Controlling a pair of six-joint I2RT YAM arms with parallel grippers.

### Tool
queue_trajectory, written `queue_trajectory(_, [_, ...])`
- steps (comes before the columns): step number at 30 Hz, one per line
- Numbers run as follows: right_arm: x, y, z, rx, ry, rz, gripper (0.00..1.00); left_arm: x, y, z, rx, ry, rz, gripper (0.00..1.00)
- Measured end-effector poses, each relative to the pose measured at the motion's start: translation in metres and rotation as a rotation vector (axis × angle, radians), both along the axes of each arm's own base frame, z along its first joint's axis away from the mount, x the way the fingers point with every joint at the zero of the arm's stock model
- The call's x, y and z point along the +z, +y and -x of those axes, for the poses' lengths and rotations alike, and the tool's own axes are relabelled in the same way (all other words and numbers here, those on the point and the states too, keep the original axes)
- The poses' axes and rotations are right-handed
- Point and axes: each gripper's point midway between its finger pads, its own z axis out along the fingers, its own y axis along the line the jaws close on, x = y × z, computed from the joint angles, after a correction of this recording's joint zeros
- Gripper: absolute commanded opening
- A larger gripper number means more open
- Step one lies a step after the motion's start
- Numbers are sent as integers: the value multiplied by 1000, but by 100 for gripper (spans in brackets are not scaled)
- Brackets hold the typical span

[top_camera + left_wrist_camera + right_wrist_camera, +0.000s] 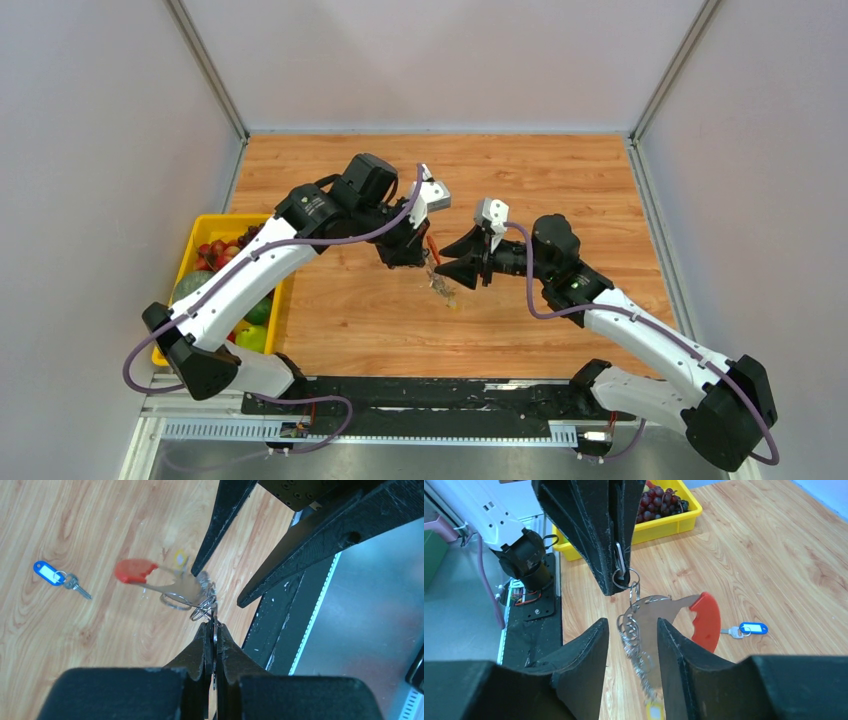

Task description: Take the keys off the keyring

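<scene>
My left gripper (214,625) is shut on a thin metal ring at the top of the key bunch and holds it above the table. The keyring (180,587), a grey flat holder with a red curved piece (135,571), hangs from that ring; it also shows in the right wrist view (659,615). A chain of small rings ends in a yellow-tagged key (654,712). My right gripper (630,622) is open, its fingers either side of the hanging chain and holder. A blue-tagged key (751,628) lies loose on the table. In the top view the bunch (440,283) hangs between both grippers.
A yellow bin (215,225) with grapes and other fruit stands at the left table edge. The black base rail (420,395) runs along the near edge. Grey walls enclose the wooden table (560,180).
</scene>
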Motion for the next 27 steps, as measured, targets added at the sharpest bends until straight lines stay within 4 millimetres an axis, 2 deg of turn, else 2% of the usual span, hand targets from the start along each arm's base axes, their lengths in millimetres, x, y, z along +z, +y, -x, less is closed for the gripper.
queue_trajectory(5, [3, 2, 7, 43, -9, -15, 37, 3, 0, 4, -44, -31, 7, 0])
queue_trajectory(20, [12, 8, 20, 112, -36, -46, 31, 4, -4, 12, -99, -51, 9, 0])
queue_trajectory(27, [12, 12, 26, 137, -37, -47, 24, 5, -6, 15, -113, -53, 13, 0])
